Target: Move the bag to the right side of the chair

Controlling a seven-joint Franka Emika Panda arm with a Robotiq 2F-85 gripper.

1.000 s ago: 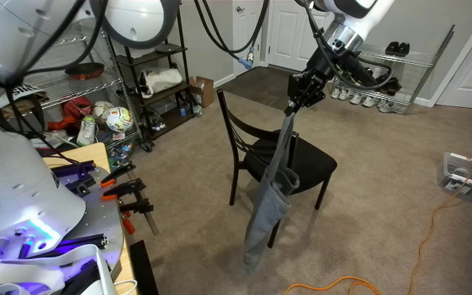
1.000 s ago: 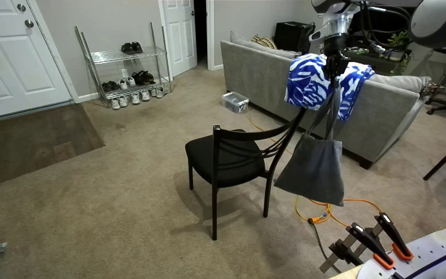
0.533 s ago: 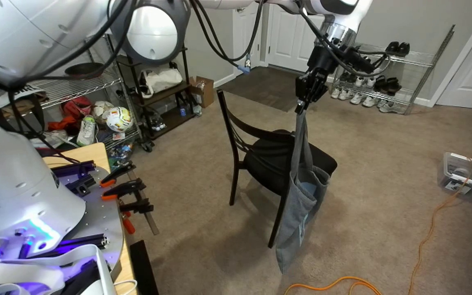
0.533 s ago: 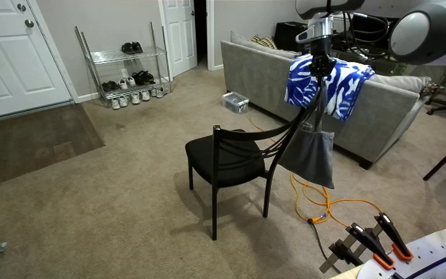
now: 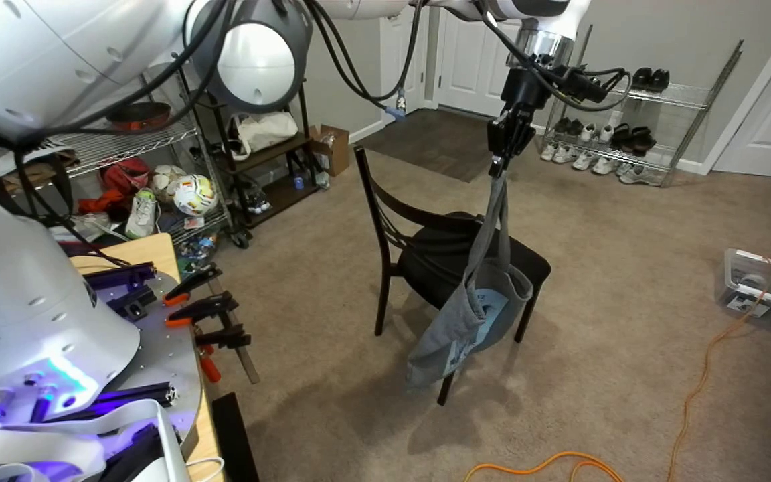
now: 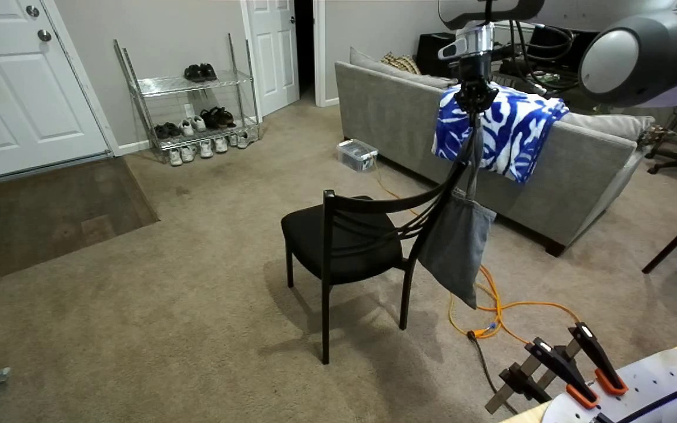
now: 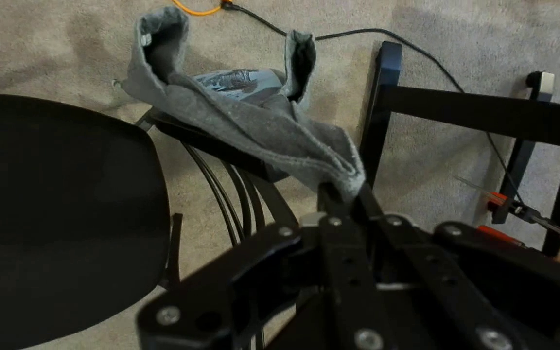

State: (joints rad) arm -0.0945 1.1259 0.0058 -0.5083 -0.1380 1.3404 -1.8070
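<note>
The grey-blue bag [image 5: 469,321] hangs by its thin handles from my gripper [image 5: 496,167], which is shut on them. It leans towards the lower left there, its blue patch showing and its bottom above the carpet. In an exterior view the bag [image 6: 459,244] hangs just beyond the backrest's right post, which covers part of it; whether they touch I cannot tell. My gripper [image 6: 473,120] is above that post's top. The black chair [image 6: 353,252] stands upright. In the wrist view the fingertips meet on grey fabric of the bag [image 7: 260,129], with the chair's seat [image 7: 61,218] at left.
An orange cord [image 6: 496,302] lies on the carpet near the chair. Clamps [image 6: 559,364] stick out from the robot's table edge. A grey sofa [image 6: 397,123] with a blue-white blanket [image 6: 512,135] stands behind the bag. A clear plastic box [image 5: 753,288] sits on the floor.
In both exterior views the gripper has carried the bag closer to the chair's backrest post. The hanging bag has swung and turned, so its blue patch now shows. The chair has not moved.
</note>
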